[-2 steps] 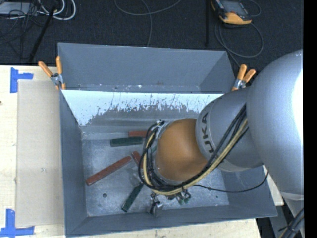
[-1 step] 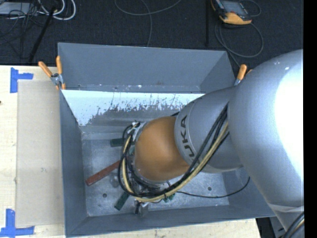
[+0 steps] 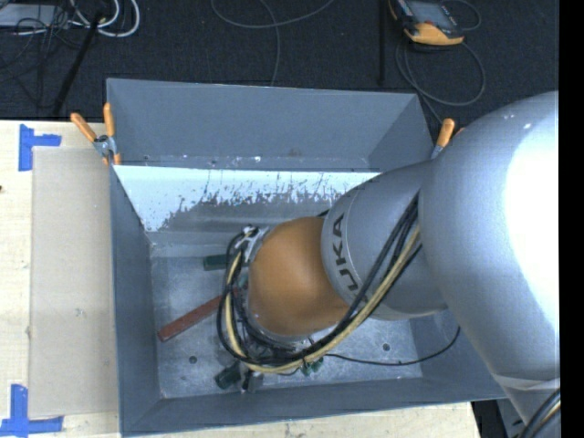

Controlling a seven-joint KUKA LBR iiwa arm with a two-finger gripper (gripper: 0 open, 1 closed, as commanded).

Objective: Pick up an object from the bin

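- Behind your bin [image 3: 128, 245] lies a dark floor strewn with loose cables [image 3: 246, 12].
- The bin's back wall slopes down to the flat floor and is flecked with dark marks along its lower edge.
- Your arm [image 3: 456, 235] comes in over the right rim and covers the right half of the bin; the left part of the floor is open.
- The orange wrist cover [image 3: 287, 286], wrapped in cables, sits over the middle of the floor.
- The hand [image 3: 237, 375] shows as dark parts under that cover, close to the front wall, with little room there.
- You cannot tell whether the hand is apart or together, or on anything.
- A brown stick [image 3: 192, 319] lies slanted on the floor left of the cover, its upper end running beneath it.
- A small dark green piece [image 3: 214, 263] lies nearer the back, just beside the cover.
- On the arm's grey sleeve you can read "UKA" [image 3: 336, 255].
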